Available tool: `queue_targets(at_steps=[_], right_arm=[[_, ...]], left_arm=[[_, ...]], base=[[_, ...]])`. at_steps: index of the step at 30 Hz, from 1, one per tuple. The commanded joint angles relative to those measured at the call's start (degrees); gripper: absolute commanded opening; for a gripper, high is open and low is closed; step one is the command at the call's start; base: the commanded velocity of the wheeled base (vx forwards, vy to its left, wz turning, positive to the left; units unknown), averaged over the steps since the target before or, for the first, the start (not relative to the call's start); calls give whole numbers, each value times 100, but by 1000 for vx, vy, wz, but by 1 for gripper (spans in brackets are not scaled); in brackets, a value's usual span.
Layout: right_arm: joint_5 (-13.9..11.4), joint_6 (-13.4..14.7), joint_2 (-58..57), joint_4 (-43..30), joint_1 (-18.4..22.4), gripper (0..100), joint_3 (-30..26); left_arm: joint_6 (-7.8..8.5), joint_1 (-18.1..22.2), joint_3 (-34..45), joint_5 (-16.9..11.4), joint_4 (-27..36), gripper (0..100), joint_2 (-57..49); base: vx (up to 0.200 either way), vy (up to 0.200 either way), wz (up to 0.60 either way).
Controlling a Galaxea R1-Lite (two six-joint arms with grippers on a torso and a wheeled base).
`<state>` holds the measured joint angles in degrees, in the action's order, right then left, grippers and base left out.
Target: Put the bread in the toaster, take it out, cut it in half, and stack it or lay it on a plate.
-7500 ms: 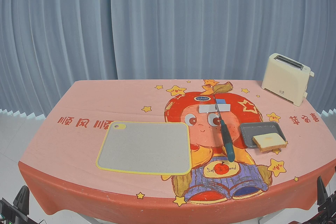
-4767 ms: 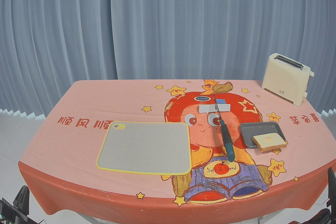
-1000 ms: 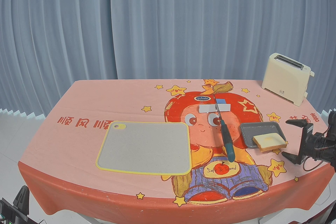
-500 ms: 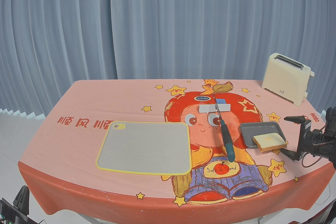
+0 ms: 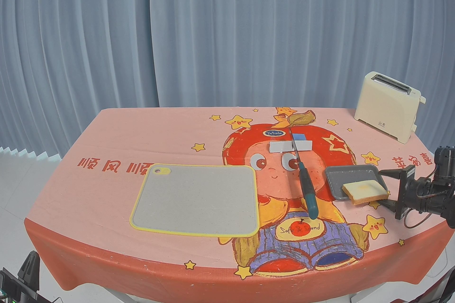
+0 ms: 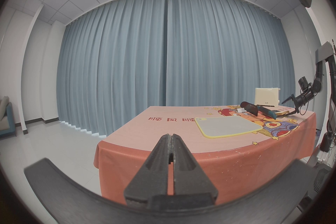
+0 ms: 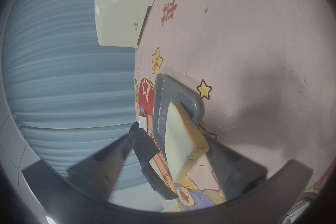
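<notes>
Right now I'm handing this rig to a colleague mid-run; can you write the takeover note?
Left claw: shut, empty, low off the near-left corner of the table.
Right claw: open, level with the bread, one finger on either side of its right edge, not gripping.
Bread: whole slice, propped on the near rim of the grey tray.
Toaster: far right of the table, slot looks empty.
Knife: lying between the tray and the cutting board.
Done: nothing yet.
Left: grasp the bread, toast it, take it out, halve it, plate it.
</notes>
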<state>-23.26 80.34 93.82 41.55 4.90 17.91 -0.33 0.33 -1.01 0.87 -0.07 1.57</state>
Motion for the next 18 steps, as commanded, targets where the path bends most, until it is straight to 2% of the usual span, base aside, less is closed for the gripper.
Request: queue_targets(at_steps=[1, 18], right_arm=[[-12, 8, 75, -6, -33, 0, -42], [67, 0, -312, 3, -51, 0, -24]], left_arm=[[-2, 2, 101, 1, -1, 0, 10], [-2, 2, 101, 1, -1, 0, 10]], base=[[0, 0, 0], [0, 0, 0]])
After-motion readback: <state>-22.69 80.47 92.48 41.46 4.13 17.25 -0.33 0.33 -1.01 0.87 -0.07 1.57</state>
